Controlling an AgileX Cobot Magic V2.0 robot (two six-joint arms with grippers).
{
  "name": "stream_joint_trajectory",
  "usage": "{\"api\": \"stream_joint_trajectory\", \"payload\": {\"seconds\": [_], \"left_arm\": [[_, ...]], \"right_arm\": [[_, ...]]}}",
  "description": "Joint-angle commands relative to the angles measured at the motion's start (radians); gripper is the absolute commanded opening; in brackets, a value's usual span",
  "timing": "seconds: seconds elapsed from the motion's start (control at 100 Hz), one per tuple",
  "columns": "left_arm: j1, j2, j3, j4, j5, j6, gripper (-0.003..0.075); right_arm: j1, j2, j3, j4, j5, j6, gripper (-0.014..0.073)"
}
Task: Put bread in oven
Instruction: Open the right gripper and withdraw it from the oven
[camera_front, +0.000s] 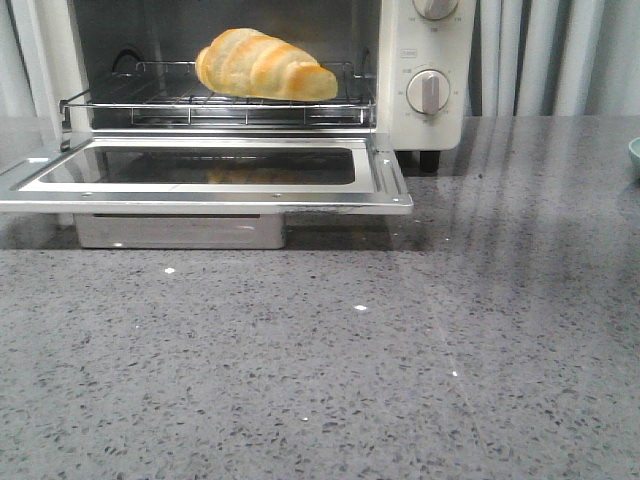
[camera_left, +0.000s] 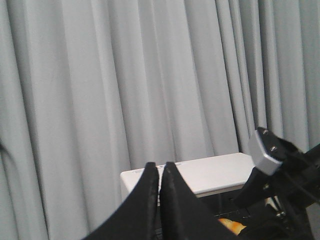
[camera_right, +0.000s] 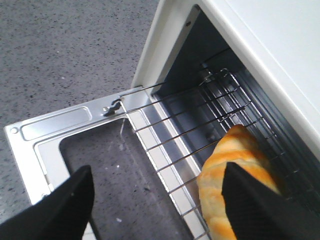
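The grey speckled countertop (camera_front: 330, 370) fills most of the front view, with pale pleated curtains (camera_front: 560, 55) hanging behind it. On it, at the back left, stands the oven (camera_front: 400, 100), cream-white, its top cut off by the edge of the picture. Its door (camera_front: 385, 180) is dropped flat open toward the room, the glass pane dark and framed in bright metal. Two round knobs (camera_front: 428, 91) sit on the right panel; the upper one is only half in view. One short black foot shows under the right corner.

Inside, the wire rack (camera_front: 130, 100) is pulled slightly forward, and the bread (camera_front: 265, 66) lies on it, right of the middle. It is golden-brown with paler ridged bands across it, plump at the left end and tapering to the right. A faint yellow reflection of it shows in the door glass.

Neither arm appears in the front view. From the right wrist camera, the right gripper (camera_right: 157, 192) has its black fingers spread wide apart above the open door and rack, one fingertip just in front of the bread (camera_right: 225, 175); whether it touches is hard to tell. The left gripper (camera_left: 159, 175) has its fingertips pressed together, holding nothing, facing the curtains.

A small pale-green object (camera_front: 634, 158) is cut off at the right edge.
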Motion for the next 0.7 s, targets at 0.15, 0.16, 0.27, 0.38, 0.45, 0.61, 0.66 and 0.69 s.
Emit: {"api": "stream_joint_trajectory", "payload": {"seconds": [0.15, 0.16, 0.27, 0.38, 0.45, 0.61, 0.66, 0.69], "left_arm": [[-0.008, -0.059, 0.057, 0.034, -0.043, -0.002, -0.0022], [-0.008, -0.059, 0.063, 0.034, -0.043, -0.002, -0.0022], [-0.008, -0.061, 0.106, 0.046, -0.05, -0.002, -0.0022], [-0.008, -0.061, 0.154, 0.059, -0.08, -0.002, -0.0022], [-0.008, -0.061, 0.18, 0.059, -0.105, -0.004, -0.0022], [-0.008, -0.061, 0.211, 0.059, -0.14, -0.03, -0.0022], [-0.008, -0.061, 0.213, 0.059, -0.138, -0.035, -0.0022], [-0.008, -0.061, 0.213, 0.059, -0.136, -0.035, -0.0022]], "right_arm": [[0.001, -0.164, -0.031, 0.0, 0.054, 0.072, 0.0484], [0.001, -0.167, -0.031, 0.0, 0.061, 0.079, 0.0481], [0.001, -0.212, -0.031, -0.052, 0.141, 0.094, 0.0422], [-0.003, -0.246, -0.031, -0.086, 0.234, 0.103, 0.0321], [-0.003, -0.265, -0.031, -0.113, 0.288, 0.129, 0.0265], [-0.003, -0.302, -0.031, -0.149, 0.378, 0.145, 0.0186], [-0.003, -0.313, -0.031, -0.17, 0.404, 0.17, 0.0168], [-0.003, -0.323, -0.031, -0.19, 0.426, 0.192, 0.0156]]}}
